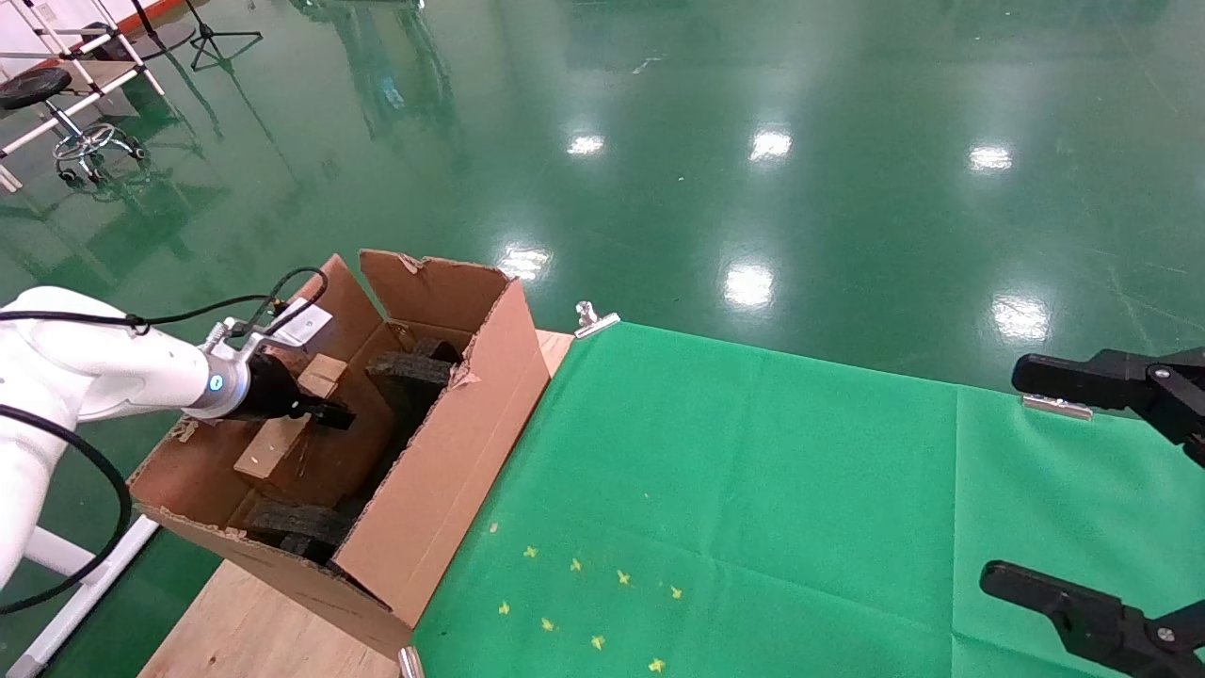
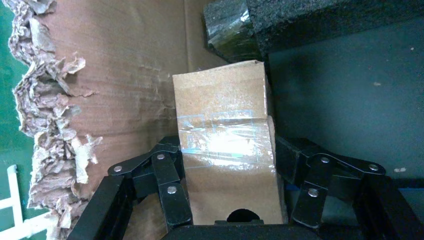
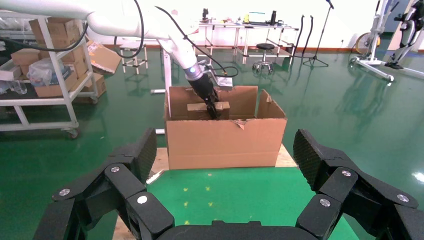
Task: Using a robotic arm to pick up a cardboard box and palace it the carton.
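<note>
The white left arm reaches down into the large carton [image 1: 452, 471], whose torn flaps stand open at the table's left end. Its black left gripper [image 1: 325, 411] is shut on the small cardboard box [image 1: 282, 433]. In the left wrist view the left gripper [image 2: 227, 150] presses both sides of this taped cardboard box [image 2: 220, 105], next to the ragged carton wall [image 2: 125, 75] and dark foam [image 2: 300, 20]. The right wrist view shows the cardboard box [image 3: 197, 110] inside the carton [image 3: 225, 142], near rim height. The right gripper [image 1: 1073, 490] [image 3: 225, 155] hangs open over the green cloth, far right.
Dark foam blocks [image 1: 409, 372] fill parts of the carton. A green cloth [image 1: 753, 490] covers the wooden table [image 1: 254, 621], held by metal clips [image 1: 593, 320]. A stool [image 1: 56, 113] and shelving racks [image 3: 45, 75] stand on the green floor beyond.
</note>
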